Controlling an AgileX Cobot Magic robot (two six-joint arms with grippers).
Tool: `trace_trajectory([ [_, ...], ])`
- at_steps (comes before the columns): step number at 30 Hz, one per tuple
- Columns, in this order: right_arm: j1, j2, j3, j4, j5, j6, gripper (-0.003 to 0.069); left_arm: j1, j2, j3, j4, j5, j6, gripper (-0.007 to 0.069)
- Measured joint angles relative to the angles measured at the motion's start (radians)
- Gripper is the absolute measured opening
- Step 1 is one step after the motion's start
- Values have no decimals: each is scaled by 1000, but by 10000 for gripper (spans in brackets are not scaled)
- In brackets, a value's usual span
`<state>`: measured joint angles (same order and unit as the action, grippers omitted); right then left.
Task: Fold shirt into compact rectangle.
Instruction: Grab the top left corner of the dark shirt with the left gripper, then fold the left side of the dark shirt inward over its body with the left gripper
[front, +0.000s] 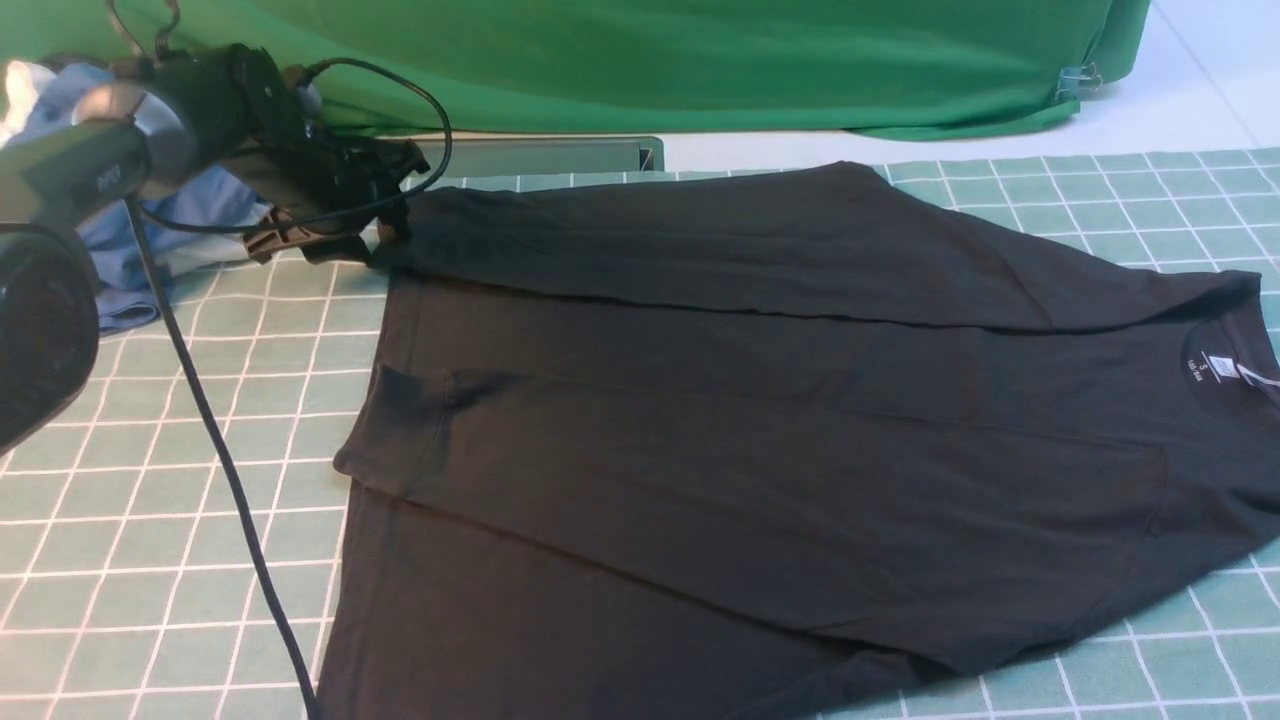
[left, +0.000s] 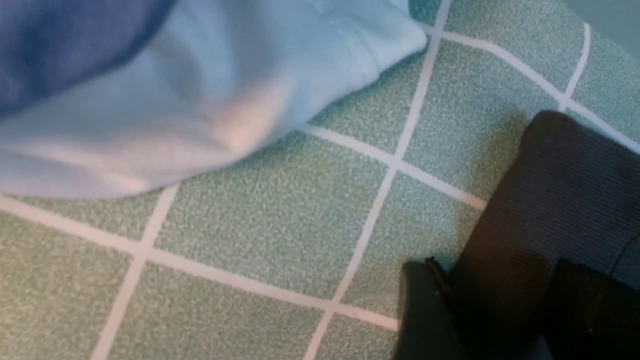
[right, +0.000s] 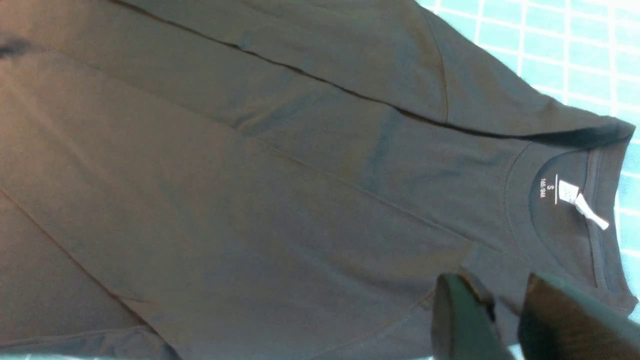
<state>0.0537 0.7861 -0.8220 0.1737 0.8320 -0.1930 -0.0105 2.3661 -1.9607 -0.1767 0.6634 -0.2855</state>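
- A big, soft black long-sleeved shirt (front: 760, 450) lies flat on a green desk cover with white grid lines (front: 150, 500). It fills the middle and the right side of the front view.
- The neck of the shirt points to the robot's right. A small white neck label (front: 1215, 365) shows inside the collar.
- The far side of the shirt is folded over onto the body and makes a long band. On the near side, a sleeve also lies folded across the body. Its end is near the left edge of the shirt.
- The left tool (front: 380, 225) is low at the far left corner of the shirt. In the left wrist view, its two black fingers (left: 425, 310) stand on each side of a black ribbed cuff (left: 550, 200). The cuff lies between them on the desk cover. One cannot tell if the fingers squeeze the cuff or only sit beside it.
- The right tool (right: 495, 287) shows only in the right wrist view. It hangs over the shirt near the collar. Its two dark fingers (right: 460, 320) stand a little apart, and nothing is pinched between them.
- A heap of blue and white clothes (front: 190, 215) lies at the far left. It is just beside the left tool and apart from the shirt.
- A big green cloth (front: 700, 60) hangs behind the desk.
- A black cable (front: 220, 450) runs from the left arm down across the desk cover.
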Motion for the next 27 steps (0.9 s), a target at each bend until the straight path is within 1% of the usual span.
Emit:
trace_trajectory([
  [3,0,0,0,0,-8,1,211,0,0,-1,-6,2,34,316],
  [4,0,0,0,0,-17,1,214,0,0,-1,-19,2,53,288],
  [7,0,0,0,0,-30,2,218,0,2,-1,-58,14,79,158],
  [8,0,0,0,0,-30,2,218,0,2,-1,-61,18,81,148],
  [9,0,0,0,0,-31,2,218,0,2,-1,-74,41,111,74],
  [10,0,0,0,0,-31,2,218,0,0,-1,-81,55,130,52],
  [12,0,0,0,0,-32,2,218,0,-7,-1,-83,74,138,41],
  [13,0,0,0,0,-34,2,218,-1,-20,-1,-88,109,138,37],
  [15,0,0,0,0,-34,5,218,-1,-72,-1,-90,139,115,36],
  [22,0,0,0,1,-57,10,221,-15,-222,-3,-102,137,101,36],
  [27,0,0,0,1,-61,10,227,-16,-254,-4,-81,160,101,36],
])
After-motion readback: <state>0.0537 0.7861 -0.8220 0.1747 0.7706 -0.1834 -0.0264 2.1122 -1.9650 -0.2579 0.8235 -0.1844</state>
